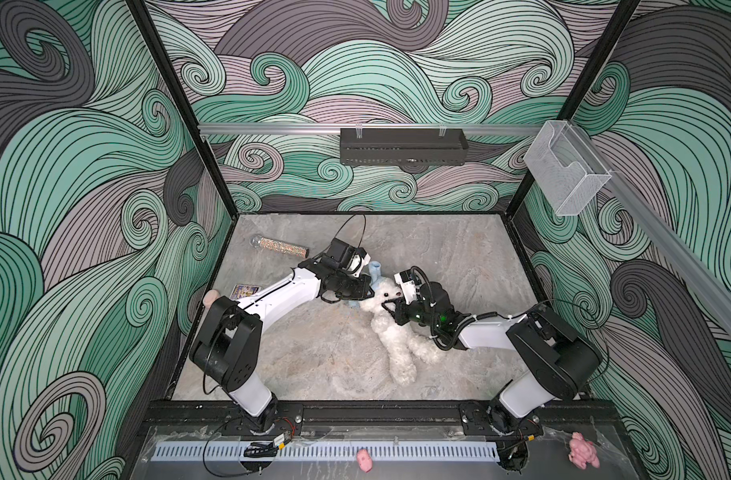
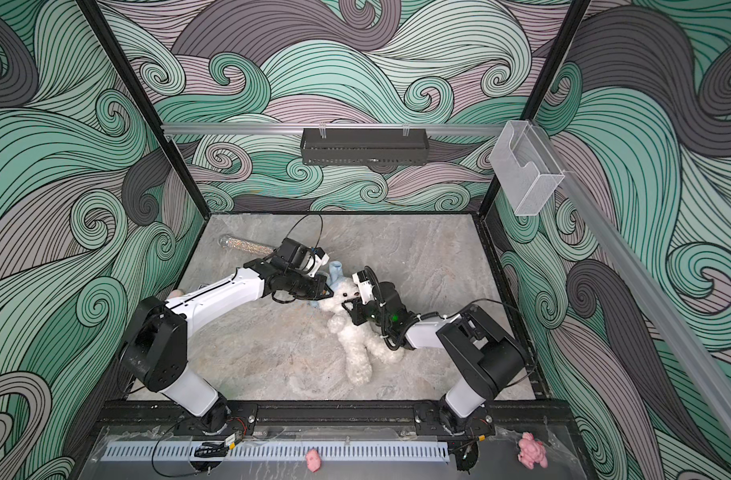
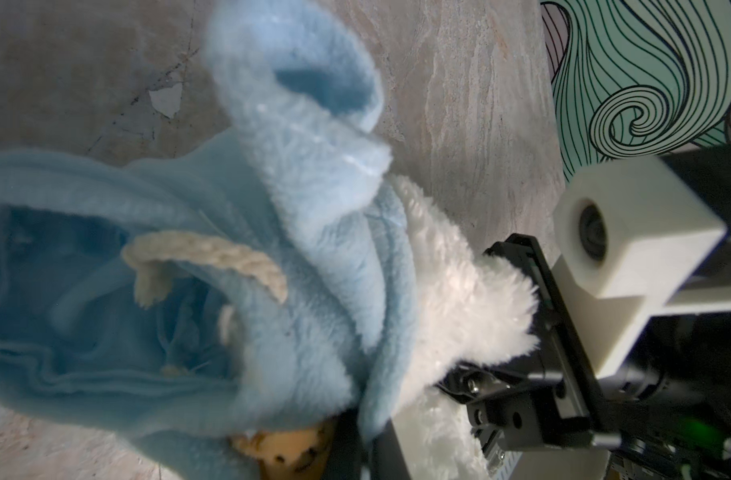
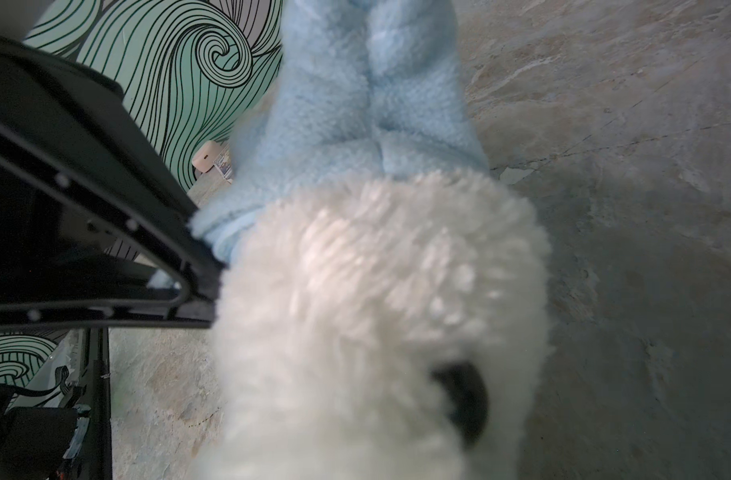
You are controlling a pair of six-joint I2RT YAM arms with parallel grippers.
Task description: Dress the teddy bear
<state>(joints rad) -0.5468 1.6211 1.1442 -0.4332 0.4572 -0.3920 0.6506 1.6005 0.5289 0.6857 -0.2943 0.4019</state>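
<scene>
Desk: Where's the teddy bear [image 1: 391, 336]?

Photog: Ctr of the stone table [image 1: 314, 361], stretched out, head toward the back wall, legs toward the arm bases.

Desk: Clothes?

Photog: A pale blue fleece garment [image 3: 314, 249] is bunched against the top of its head (one sleeve sticks up, visible in both top views).

Desk: Grippers?

Photog: The left gripper [image 1: 371, 293] is clamped tight on the garment's edge, right beside the head. The right gripper [image 1: 386, 309] is pressed into the fur on the bear's face. It's gripping.
</scene>
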